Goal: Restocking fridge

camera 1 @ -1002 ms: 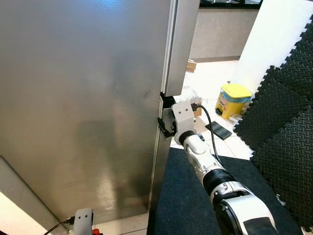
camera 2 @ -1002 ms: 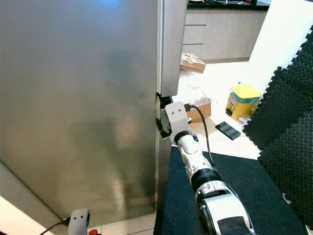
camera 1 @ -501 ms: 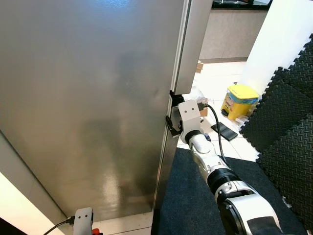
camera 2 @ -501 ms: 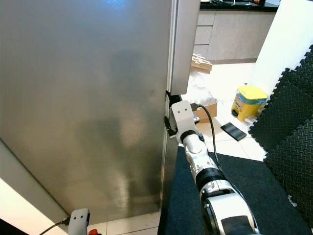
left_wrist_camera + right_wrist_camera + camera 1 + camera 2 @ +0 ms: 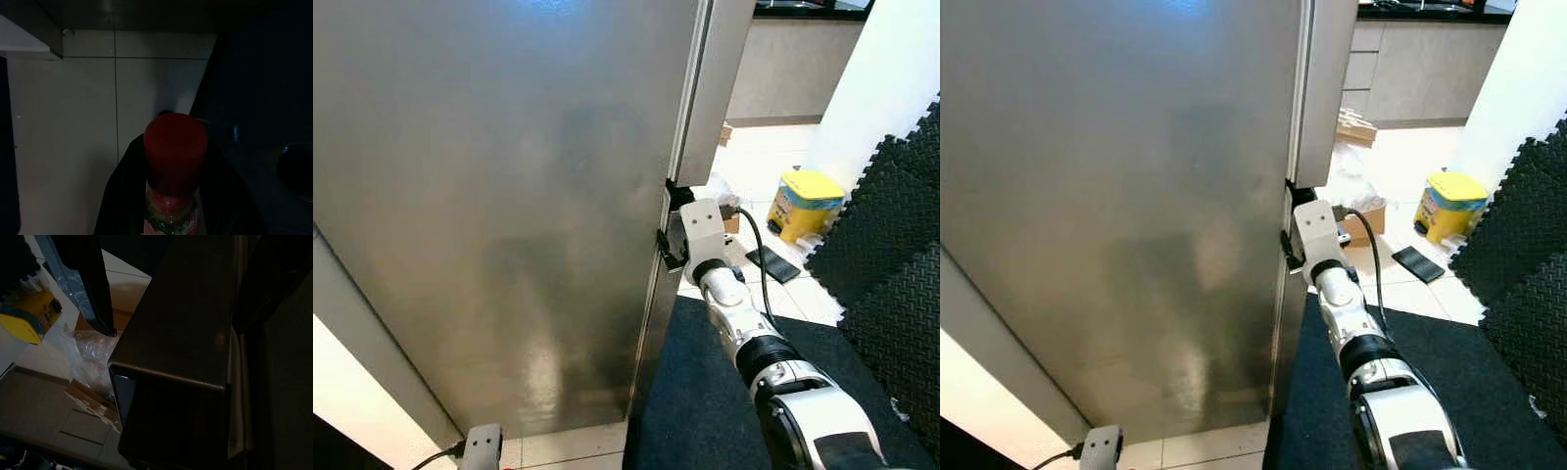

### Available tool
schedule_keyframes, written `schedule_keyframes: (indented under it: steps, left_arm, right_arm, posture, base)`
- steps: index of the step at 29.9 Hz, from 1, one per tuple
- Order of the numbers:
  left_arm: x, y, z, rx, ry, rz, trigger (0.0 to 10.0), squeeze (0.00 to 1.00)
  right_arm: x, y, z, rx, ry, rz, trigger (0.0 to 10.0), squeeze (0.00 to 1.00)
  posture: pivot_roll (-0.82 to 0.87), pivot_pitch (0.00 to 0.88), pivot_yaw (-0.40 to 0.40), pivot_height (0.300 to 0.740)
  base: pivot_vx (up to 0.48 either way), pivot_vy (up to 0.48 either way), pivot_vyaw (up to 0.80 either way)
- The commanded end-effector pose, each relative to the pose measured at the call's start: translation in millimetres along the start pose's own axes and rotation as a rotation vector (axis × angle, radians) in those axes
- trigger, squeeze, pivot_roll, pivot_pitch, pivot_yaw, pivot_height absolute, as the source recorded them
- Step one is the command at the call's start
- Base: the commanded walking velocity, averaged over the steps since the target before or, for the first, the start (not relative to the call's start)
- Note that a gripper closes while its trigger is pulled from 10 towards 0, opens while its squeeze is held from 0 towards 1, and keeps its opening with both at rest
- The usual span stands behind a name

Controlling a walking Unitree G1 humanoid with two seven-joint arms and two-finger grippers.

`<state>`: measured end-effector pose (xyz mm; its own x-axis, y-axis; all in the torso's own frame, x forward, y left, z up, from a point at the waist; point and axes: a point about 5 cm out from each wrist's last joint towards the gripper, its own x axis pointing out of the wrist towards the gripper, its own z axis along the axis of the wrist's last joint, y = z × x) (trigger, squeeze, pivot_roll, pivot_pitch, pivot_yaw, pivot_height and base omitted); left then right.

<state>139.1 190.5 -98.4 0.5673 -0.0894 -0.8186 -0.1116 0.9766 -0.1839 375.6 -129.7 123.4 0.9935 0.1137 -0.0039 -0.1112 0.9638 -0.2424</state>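
With its fingers hooked round the right edge of the fridge door (image 5: 509, 196), the right hand (image 5: 672, 240) looks ready to open it, while the low left hand (image 5: 164, 196) grasps the red-capped bottle (image 5: 175, 161); next, swing the door open.

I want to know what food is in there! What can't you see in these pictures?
- Inside the fridge: hidden behind the steel fridge door, eye views.
- The bottle in the left gripper: its label is cut off by the picture's edge and dark, left wrist view.
- The right gripper: its fingertips sit at the door's edge; the grip there is too dark to judge, right wrist view.
- The yellow tub: its print is too small.
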Motion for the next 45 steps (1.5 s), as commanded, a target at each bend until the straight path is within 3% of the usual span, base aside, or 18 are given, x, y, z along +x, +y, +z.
schedule_keyframes:
  steps: [1, 26, 37, 45]
  left_arm:
    - [0.1, -1.5, -2, 0.005, 0.013, -0.008, 10.0, 0.0]
    - [-0.1, -0.6, -2, 0.015, 0.015, -0.007, 10.0, 0.0]
    - [0.0, -0.8, -2, 0.019, 0.014, -0.009, 10.0, 0.0]
    - [0.0, -0.7, -1, 0.02, 0.014, -0.01, 10.0, 0.0]
  right_arm:
    - [-3.0, -32.2, -10, 0.028, 0.056, -0.156, 10.0, 0.0]
    - [-4.2, -38.1, -12, 0.025, 0.066, -0.185, 10.0, 0.0]
    - [-9.0, -54.3, -19, -0.006, 0.104, -0.28, 10.0, 0.0]
    - [-8.7, -53.0, -19, 0.003, 0.105, -0.275, 10.0, 0.0]
  posture:
    - [-0.05, 0.0, -0.027, 0.74]
    - [-0.05, 0.0, -0.023, 0.74]
    - [-0.05, 0.0, -0.022, 0.74]
    - [-0.05, 0.0, -0.022, 0.74]
  base:
    - [0.0, 0.0, 0.0]
    - [0.0, 0.0, 0.0]
    - [0.0, 0.0, 0.0]
    - [0.0, 0.0, 0.0]
